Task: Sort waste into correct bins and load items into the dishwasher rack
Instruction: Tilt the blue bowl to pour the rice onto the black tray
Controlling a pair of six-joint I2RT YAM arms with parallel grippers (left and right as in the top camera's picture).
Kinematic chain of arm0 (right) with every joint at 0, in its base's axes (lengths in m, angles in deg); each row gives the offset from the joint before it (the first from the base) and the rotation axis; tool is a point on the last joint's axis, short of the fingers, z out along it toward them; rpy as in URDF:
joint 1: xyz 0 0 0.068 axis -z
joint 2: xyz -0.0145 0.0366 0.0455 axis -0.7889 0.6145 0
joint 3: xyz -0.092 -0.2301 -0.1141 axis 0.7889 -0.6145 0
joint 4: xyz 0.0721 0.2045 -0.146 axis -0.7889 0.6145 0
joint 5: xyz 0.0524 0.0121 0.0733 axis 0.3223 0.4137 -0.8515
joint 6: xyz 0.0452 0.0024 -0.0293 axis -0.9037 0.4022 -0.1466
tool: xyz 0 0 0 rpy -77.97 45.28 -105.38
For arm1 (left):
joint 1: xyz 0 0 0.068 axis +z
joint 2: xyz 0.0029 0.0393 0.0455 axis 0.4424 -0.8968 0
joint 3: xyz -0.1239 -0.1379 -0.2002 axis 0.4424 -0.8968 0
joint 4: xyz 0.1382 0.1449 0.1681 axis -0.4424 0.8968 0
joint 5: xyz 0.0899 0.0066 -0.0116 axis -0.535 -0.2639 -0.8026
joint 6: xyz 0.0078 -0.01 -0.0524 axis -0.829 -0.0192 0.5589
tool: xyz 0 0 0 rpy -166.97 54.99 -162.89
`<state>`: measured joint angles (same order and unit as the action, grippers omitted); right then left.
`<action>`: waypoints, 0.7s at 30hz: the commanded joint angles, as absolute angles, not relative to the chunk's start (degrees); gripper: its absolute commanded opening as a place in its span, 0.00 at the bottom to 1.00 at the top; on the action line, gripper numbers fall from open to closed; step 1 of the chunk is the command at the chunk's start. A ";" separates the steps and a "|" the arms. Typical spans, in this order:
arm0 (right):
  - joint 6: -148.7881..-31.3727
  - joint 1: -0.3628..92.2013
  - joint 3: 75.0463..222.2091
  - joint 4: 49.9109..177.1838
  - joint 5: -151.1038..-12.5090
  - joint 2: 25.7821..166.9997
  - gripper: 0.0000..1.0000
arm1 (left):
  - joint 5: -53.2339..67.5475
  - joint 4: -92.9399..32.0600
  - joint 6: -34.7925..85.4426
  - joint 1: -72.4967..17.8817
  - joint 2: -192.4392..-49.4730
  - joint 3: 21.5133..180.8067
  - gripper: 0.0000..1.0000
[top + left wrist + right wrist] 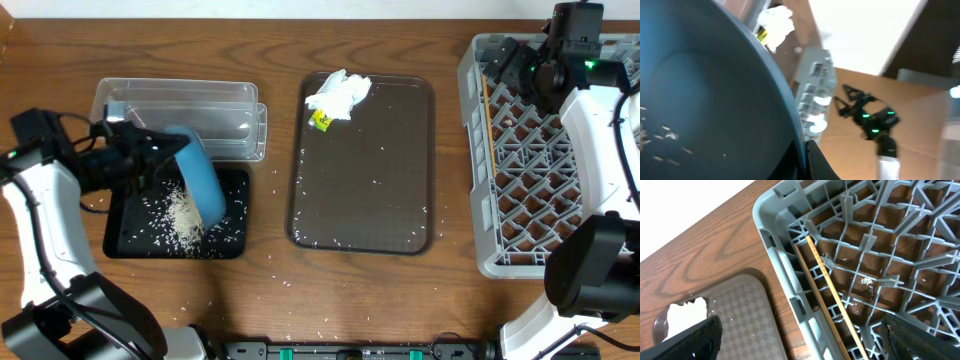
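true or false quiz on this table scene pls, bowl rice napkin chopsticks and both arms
1. The left fingers grip the blue bowl, tipped over the black tray. True.
2. The napkin lies in the clear container. False: it sits at a far corner of the brown tray.
3. The chopsticks lie in the rack, along one wall. True.
4. The right fingers are shut on a cup. False: they stand open over the rack, holding nothing.
5. A pile of rice lies on the black tray. True.
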<state>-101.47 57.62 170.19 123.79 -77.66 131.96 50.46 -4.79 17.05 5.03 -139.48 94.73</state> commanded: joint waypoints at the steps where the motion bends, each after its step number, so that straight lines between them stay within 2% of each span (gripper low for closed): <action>1: -102.08 58.13 170.32 123.87 -77.64 132.12 0.99 | 60.84 -4.44 15.19 8.18 -139.00 92.81 0.06; 10: -102.08 58.13 170.32 123.87 -77.64 132.12 0.99 | 61.80 -2.95 15.19 14.14 -139.00 89.12 0.06; 16: -102.08 58.13 170.32 123.87 -77.66 132.12 0.99 | 69.67 -0.77 11.41 15.19 -139.00 88.99 0.06; 21: -102.08 58.13 170.32 123.87 -77.66 132.12 0.99 | 69.58 -0.57 11.28 15.85 -139.11 88.99 0.06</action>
<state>-101.47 57.62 170.19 123.79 -77.66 131.96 65.60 -1.95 12.96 15.08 -139.48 89.14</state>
